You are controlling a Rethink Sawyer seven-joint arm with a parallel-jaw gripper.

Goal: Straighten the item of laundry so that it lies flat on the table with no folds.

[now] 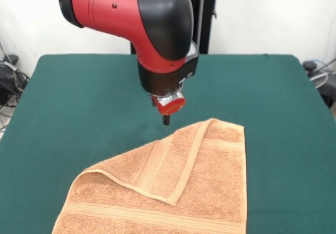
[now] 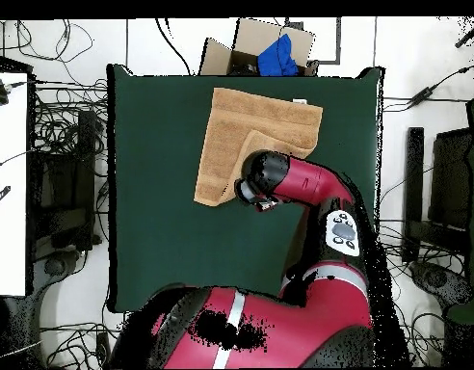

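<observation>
Towel (image 1: 173, 187) on the table (image 1: 79, 97), toward the front edge in the front view; bottom edge cut off by the frame there, so lower border not fully visible. Not flat: one corner folded over on top, forming a triangular flap with its point near the towel's middle and a raised crease along the left side. Woven border bands visible along the flap edge and near the bottom. Underside layer beneath the flap hidden.

Overhead: towel (image 2: 250, 135) near the table's top edge, roughly centred left to right. Small white tag just visible at its upper right edge. Lower right part covered by the arm's head, so that corner can't be checked.

Gripper (image 1: 166, 119) hanging just beyond the towel's far corner, over bare green, tip close to the surface. Contact with the table not resolvable. Two dark fingertips showing, one under a red round part, one behind it to the left; fingers apart, so open. Nothing seen in its grasp. In the overhead, gripper mostly hidden under the arm (image 2: 279, 180).

Cardboard box (image 2: 250, 48) with a blue thing (image 2: 279, 56) inside, off the table past its top edge, partly cropped. Cables on the floor around the table.
</observation>
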